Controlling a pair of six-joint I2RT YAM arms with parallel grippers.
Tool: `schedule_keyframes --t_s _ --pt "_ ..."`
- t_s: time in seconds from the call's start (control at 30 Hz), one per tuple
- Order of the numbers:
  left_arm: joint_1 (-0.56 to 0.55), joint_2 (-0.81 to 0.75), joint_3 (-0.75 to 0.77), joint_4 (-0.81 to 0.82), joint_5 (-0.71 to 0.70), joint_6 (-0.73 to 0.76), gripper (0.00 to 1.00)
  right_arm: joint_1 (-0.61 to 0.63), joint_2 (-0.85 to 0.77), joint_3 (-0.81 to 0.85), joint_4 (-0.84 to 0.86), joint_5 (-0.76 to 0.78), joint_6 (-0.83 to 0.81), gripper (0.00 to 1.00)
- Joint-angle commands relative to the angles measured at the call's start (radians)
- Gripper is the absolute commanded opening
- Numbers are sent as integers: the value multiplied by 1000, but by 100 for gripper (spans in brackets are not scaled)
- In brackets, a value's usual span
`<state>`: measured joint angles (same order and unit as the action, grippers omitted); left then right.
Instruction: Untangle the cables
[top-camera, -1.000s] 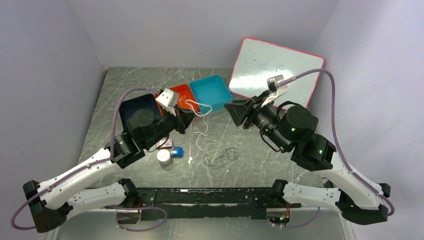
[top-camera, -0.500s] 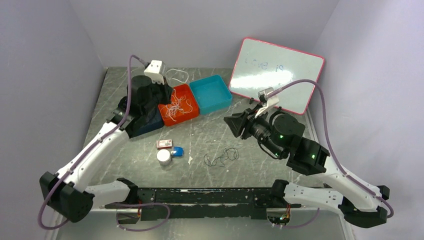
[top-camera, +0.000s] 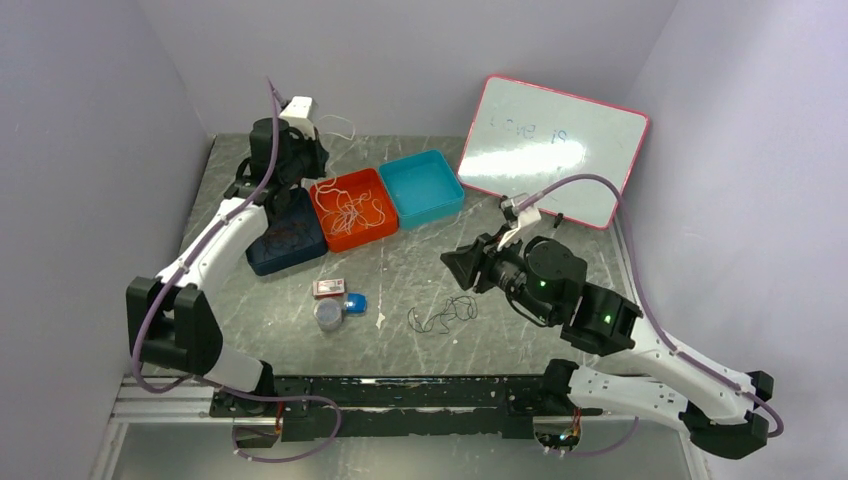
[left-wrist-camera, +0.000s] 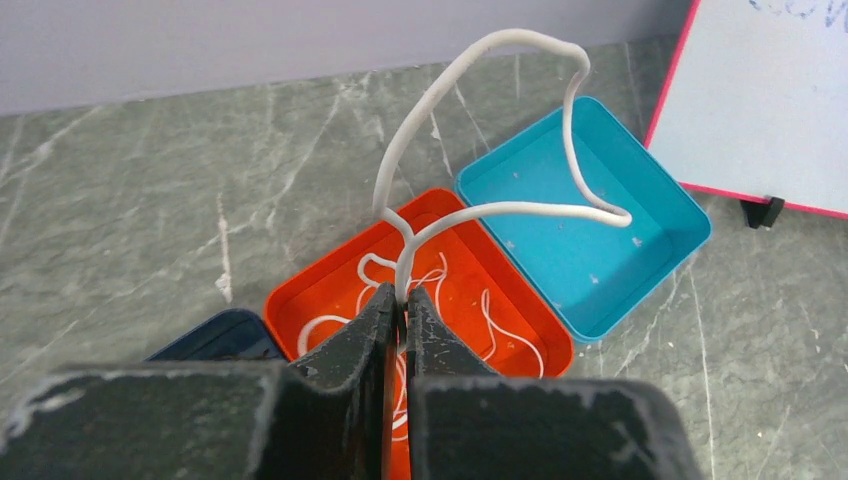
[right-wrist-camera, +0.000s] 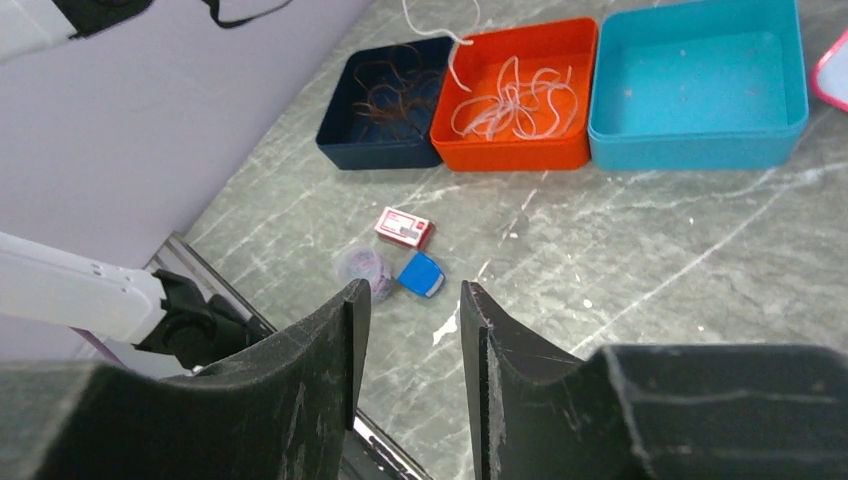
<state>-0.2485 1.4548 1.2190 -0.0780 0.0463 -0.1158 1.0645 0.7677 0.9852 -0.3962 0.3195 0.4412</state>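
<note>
Left gripper (left-wrist-camera: 400, 300) pinches one white cable (left-wrist-camera: 520, 208); three trays (left-wrist-camera: 600, 270).

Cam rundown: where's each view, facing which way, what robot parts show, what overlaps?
Top external: above and behind the bases, looking down on the table; left arm and right arm show.
Left wrist: on the left arm, looking down past the shut left claw pinching a white cable above the orange tray.
Right wrist: on the right arm, looking across past the open right claw at navy tray, orange tray, teal tray.
Shared: orange and teal trays, in all three.
</note>
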Motion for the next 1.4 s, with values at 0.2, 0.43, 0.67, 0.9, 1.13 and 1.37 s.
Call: schedule_keyframes --t_s 0.2,0.43,0.67,0.9,1.13,1.37 --pt "8 108 54 108 138 -4 7 4 41 -136 62 30 53 43" --pt "3 194 31 59 133 -42 7 4 85 -190 124 -45 79 43" --pt "-29 332 100 -123 101 -54 7 3 144 -148 61 -90 39 43" --pt "-42 388 122 -263 27 -49 7 3 129 -164 76 -86 39 43" --pt "-51 474 182 -370 51 -17 7 3 145 -162 80 -100 38 43" --pt "-56 461 216 -390 44 -8 38 3 136 -166 68 -97 45 43"
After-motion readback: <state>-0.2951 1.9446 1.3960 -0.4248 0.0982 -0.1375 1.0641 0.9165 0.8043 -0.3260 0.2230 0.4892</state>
